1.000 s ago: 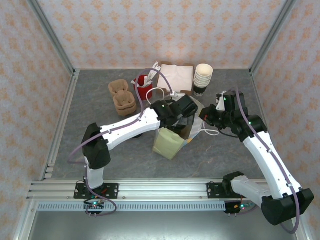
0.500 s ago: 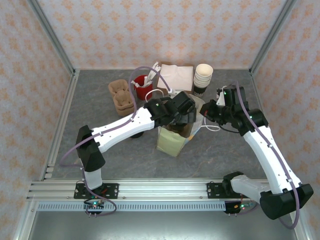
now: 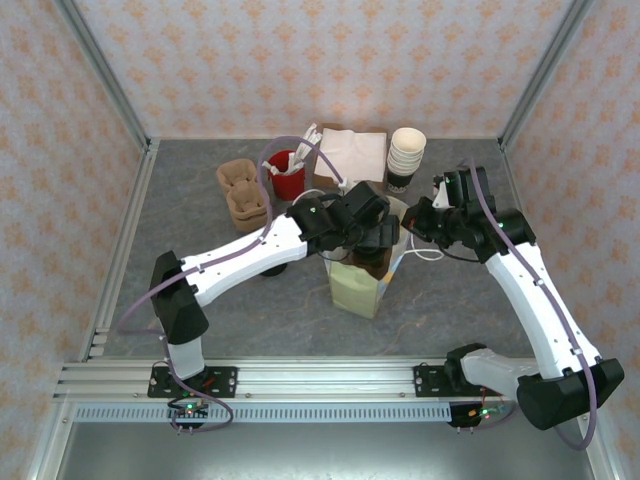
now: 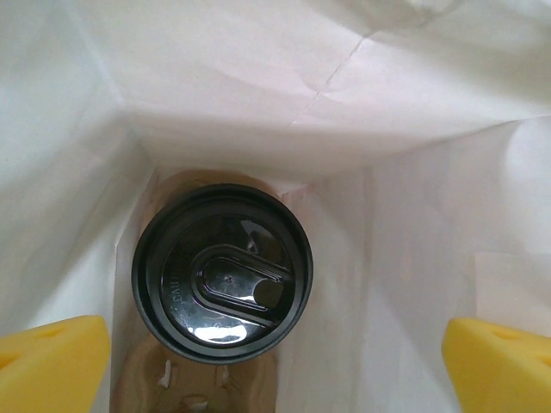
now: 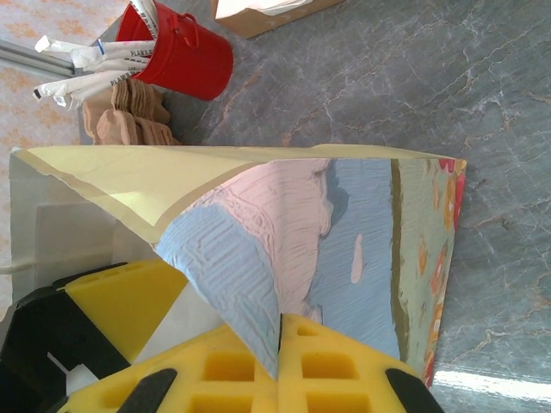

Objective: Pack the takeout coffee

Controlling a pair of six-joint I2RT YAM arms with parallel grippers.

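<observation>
So, peering straight down into the paper bag [image 4: 413, 129] from the left wrist: got the takeout coffee [image 4: 221, 271] standing upright at the bottom of the bag, black lid up, tucked against one side wall. Seems to be parked in a brown cardboard carrier [image 4: 198, 387] down there, probably to stop it tipping. Can't judge the snugness of that fit from up here.

Then the left gripper [image 4: 275, 366], hanging right over the bag's mouth with yellow pads spread wide, nothing pinched, well clear of the lid. Reads like a finished drop-off, jaws parted so as not to drag the cup back up.

Over at the bag's right rim: right gripper [image 5: 280, 344] clamped tight on a fold of the bag's printed wall. Pretty obviously there to hold the mouth open and prop the bag upright. Would risk a flop with coffee inside by letting go too early.

Behind the bag: red cup [image 5: 185, 52] full of paper sticks, stack of spare cups [image 3: 406, 155], napkin box [image 3: 350, 155], all apart from the bag. Guessing only partly done, needing a clean straight-up exit for the left, then the other black-lidded cup still on the table.
</observation>
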